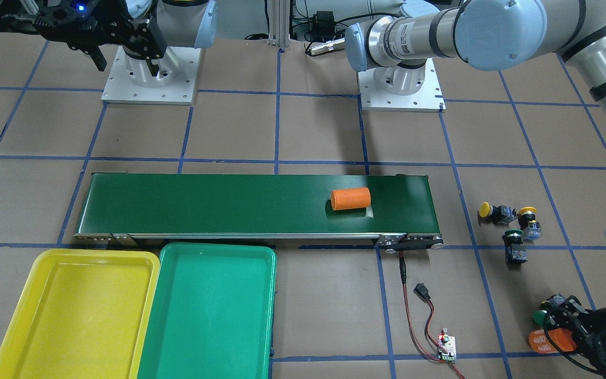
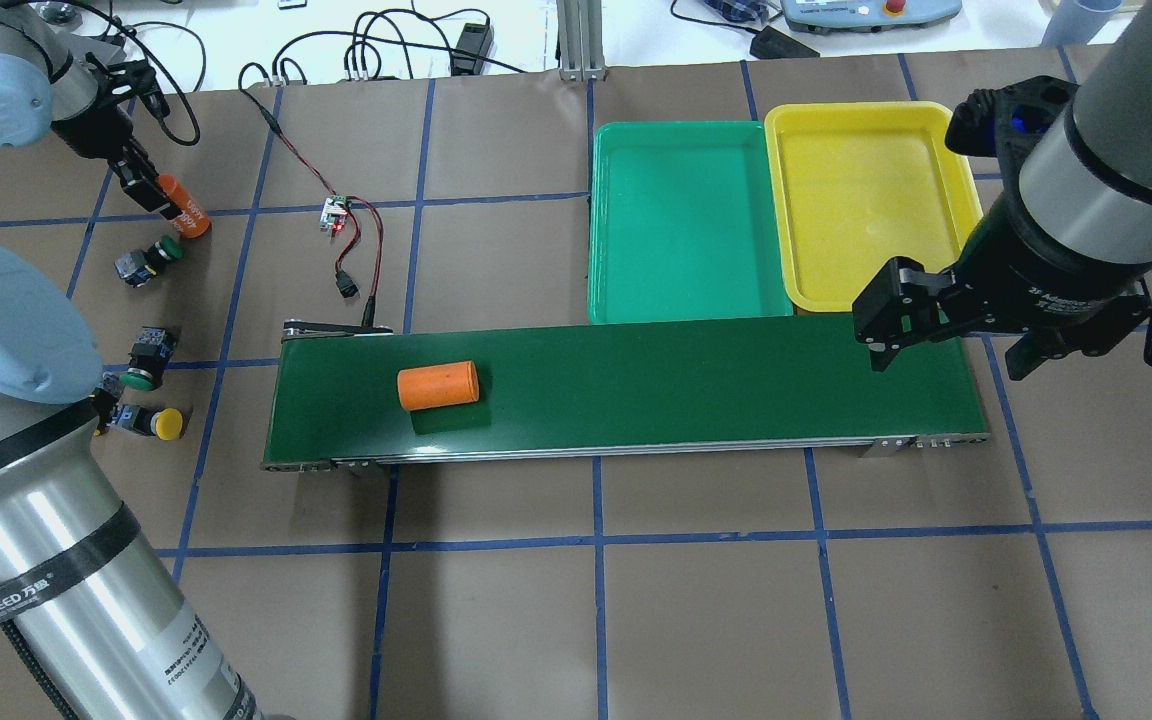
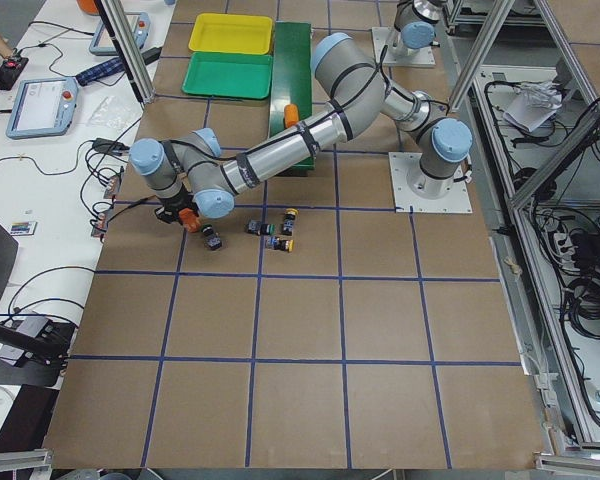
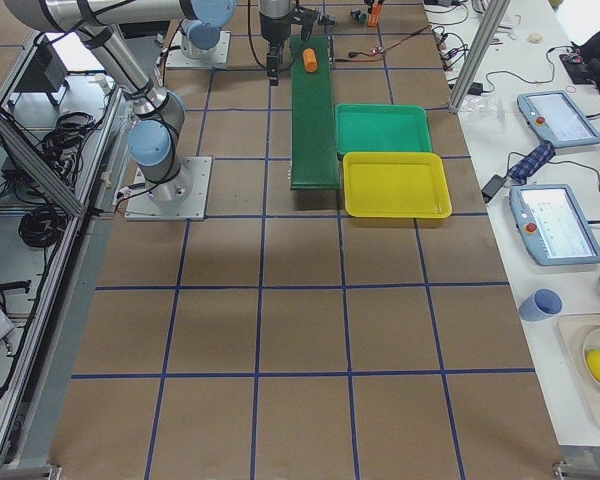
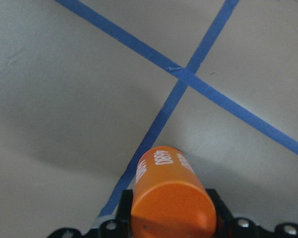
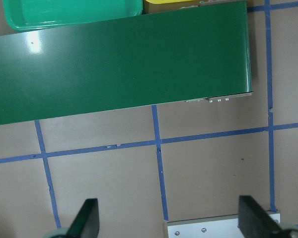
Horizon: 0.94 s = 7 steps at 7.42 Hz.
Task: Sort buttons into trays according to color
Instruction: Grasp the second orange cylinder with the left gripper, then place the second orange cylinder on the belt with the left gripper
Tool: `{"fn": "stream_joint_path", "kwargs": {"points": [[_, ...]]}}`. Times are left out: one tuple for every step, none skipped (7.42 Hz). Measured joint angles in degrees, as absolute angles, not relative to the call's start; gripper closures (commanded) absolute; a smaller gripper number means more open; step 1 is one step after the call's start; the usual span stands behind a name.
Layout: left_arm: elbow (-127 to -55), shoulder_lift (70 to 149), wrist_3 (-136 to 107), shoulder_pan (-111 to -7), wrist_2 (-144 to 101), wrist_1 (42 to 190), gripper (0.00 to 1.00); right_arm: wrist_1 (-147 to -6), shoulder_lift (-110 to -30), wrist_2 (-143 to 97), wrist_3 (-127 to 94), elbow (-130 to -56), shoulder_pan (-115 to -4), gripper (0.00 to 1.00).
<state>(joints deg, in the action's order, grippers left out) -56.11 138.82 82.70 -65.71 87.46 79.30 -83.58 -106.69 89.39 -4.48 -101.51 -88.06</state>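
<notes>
Upper left of the overhead view: left gripper [image 2: 158, 198] clamped on a held orange cylinder [image 2: 186, 212], the same grip plain in the left wrist view, with the cylinder wedged between the fingers at the bottom edge above a crossing of blue tape lines. Just below that cylinder in the overhead view, on the brown table [image 2: 696, 600], a green-capped button [image 2: 148, 258] lying on its side. Right of centre in the front-facing view, a loose cluster of three more: a yellow-capped button [image 1: 486, 210] on its side, a second yellow-capped button [image 1: 527, 212] just beside it, and a second green-capped button [image 1: 513, 238] just below the pair. Right side of the overhead view: right gripper [image 2: 946, 350] hanging over the right end of the conveyor belt [image 2: 686, 390], fingers spread wide apart. Above the belt's right half, green tray [image 2: 681, 220] and yellow tray [image 2: 866, 200] side by side, long edges touching. All four buttons on the table beyond the belt's left end, well apart from both trays. On the belt's left part, a loose orange cylinder [image 2: 438, 385] on its side. Upper left of centre, a small circuit board [image 2: 336, 212] with red and black wires.
</notes>
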Motion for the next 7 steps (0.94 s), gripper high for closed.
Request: {"fn": "stream_joint_path", "kwargs": {"points": [[-56.91,136.7,82.33,-66.55,87.08,82.23,1.0,-83.58,-106.69,89.36,-4.48,-101.51,-88.07,0.0],[-59.26,132.84,81.2,-67.89,86.59,86.9,1.0,-83.58,-106.7,89.31,-4.5,-101.51,-88.07,0.0],[-63.74,127.55,79.13,-69.36,86.53,90.36,1.0,-83.59,-106.73,89.23,-4.54,-101.51,-88.07,0.0],[-71.11,121.11,76.99,-71.29,86.72,91.06,1.0,-83.59,-106.74,89.19,-4.58,-101.51,-88.05,0.0],[-79.44,114.76,74.59,-73.34,87.13,89.06,1.0,-83.58,-106.72,89.19,-4.62,-101.51,-88.04,0.0],[-87.54,108.96,71.09,-75.3,87.62,85.8,1.0,-83.58,-106.71,89.24,-4.63,-101.51,-88.04,0.0],[-94.43,104.87,67.48,-77.27,87.93,81.34,1.0,-83.59,-106.71,89.28,-4.6,-101.51,-88.05,0.0]]}}
